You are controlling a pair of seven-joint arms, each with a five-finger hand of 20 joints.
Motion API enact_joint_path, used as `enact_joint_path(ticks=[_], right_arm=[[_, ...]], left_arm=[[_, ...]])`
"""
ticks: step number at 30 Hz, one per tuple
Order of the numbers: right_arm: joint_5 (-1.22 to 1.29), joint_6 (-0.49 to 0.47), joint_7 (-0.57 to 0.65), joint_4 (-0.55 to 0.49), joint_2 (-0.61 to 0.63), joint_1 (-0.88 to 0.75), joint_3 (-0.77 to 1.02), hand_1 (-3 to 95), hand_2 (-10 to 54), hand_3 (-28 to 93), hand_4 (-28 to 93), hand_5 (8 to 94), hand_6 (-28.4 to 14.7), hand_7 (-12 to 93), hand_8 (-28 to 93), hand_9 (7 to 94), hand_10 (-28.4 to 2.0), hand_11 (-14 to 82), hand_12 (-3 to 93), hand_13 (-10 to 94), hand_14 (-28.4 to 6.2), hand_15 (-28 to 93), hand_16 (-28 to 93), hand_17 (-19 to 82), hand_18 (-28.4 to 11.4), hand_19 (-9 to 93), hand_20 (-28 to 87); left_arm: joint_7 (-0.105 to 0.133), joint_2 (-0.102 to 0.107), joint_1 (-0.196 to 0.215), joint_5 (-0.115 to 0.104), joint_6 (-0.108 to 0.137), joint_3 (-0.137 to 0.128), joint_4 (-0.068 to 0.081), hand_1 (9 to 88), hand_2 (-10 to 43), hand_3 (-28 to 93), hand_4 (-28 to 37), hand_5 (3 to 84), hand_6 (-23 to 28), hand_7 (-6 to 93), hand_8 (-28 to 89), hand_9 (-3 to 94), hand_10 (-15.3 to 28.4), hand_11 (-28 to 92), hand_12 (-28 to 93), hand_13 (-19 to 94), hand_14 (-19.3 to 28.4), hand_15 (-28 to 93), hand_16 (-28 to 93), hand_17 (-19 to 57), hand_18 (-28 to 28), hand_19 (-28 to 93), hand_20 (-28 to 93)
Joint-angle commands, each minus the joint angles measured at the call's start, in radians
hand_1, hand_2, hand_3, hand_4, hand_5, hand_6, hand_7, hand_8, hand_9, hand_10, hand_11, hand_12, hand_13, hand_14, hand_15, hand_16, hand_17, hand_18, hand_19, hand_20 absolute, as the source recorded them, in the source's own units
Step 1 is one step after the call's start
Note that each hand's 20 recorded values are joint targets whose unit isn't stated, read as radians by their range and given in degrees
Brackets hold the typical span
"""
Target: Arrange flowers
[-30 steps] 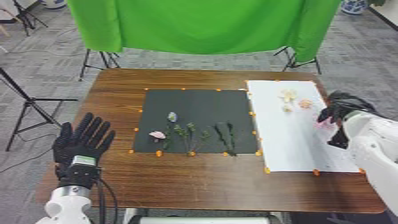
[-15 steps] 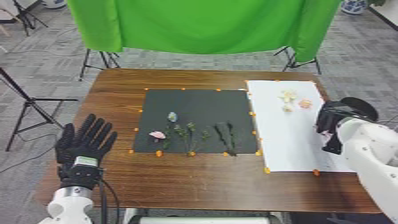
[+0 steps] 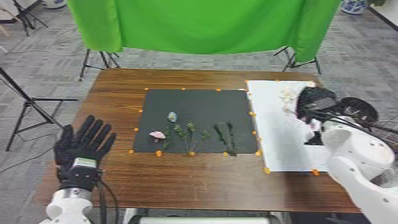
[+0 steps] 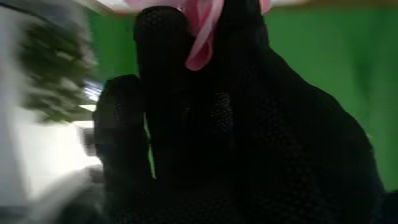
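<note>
In the head view my right hand point(image 3: 315, 102) is over the right part of the white sheet point(image 3: 284, 157). Seen from the right wrist, the same hand point(image 4: 204, 125) pinches a pink flower point(image 4: 206, 30) at its fingertips. Pale blossoms point(image 3: 289, 94) lie on the sheet's far part, beside that hand. On the black mat point(image 3: 195, 100) are a pink flower point(image 3: 157, 135), a pale bluish one point(image 3: 172, 117), thin green stems point(image 3: 189, 137) and darker stems point(image 3: 226, 136). My left hand point(image 3: 82, 147) is held above the table left of the mat, its fingers straight and spread.
Small orange pieces point(image 3: 159, 153) line the edges of the mat and sheet. The brown table point(image 3: 204, 187) extends in front of both. Beyond its far edge hangs a green cloth point(image 3: 209, 25) on stands, and a black tripod point(image 3: 29, 102) stands to the left.
My right hand has moved leftward and farther up the white sheet, taking the pink flower along; its wrist has turned. The left hand and the things on the mat look unchanged.
</note>
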Motion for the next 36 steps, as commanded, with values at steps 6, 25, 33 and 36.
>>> enact_joint_path(ticks=[6,25,33,36], right_arm=[[-0.001,0.021,-0.236,0.078,-0.369,0.395,-0.406,63.1,-9.5,73,-28,75.3,2.5,29,-1,87.0,-9.1,7.7,39.5,73,-5.8,33,44,31,-18.4,81,42],[-0.215,0.137,-0.226,0.306,-0.444,0.464,-0.632,62.3,-9.5,73,-28,74.9,3.0,30,-2,86.8,-8.6,7.5,38.6,72,-5.7,32,44,29,-18.3,78,42],[-0.2,0.118,-0.206,0.34,-0.484,0.45,-0.637,61.9,-9.5,73,-28,74.8,3.1,30,-3,86.7,-8.6,7.5,38.5,71,-5.9,32,44,29,-18.4,77,43],[-0.204,0.117,-0.203,0.345,-0.495,0.449,-0.641,61.9,-9.5,73,-28,74.8,3.1,30,-3,86.7,-8.5,7.4,38.4,71,-5.9,32,44,29,-18.4,77,43]], left_arm=[[-0.034,-0.002,-0.007,0.012,0.01,0.01,0.006,25.4,15.6,71,-28.3,41.3,10.4,14.9,-9,34.3,16.5,25,11,24,17.5,42,-8,-6.5,15.2,38,9],[-0.051,0.003,-0.032,0.009,0.044,0.031,0.013,25.6,15.6,71,-28.3,41.5,10.5,14.9,-9,34.3,16.6,25,11,24,17.4,42,-8,-6.5,15.2,38,9],[-0.059,0.001,-0.052,0.009,0.032,0.045,0.025,25.7,15.6,71,-28.3,41.6,10.4,14.9,-9,34.4,16.5,25,11,24,17.4,42,-8,-6.5,15.2,38,9],[-0.063,0.0,-0.059,0.01,0.033,0.049,0.027,25.7,15.5,71,-28.3,41.6,10.5,14.9,-9,34.4,16.6,25,11,24,17.4,42,-8,-6.5,15.2,38,9]])
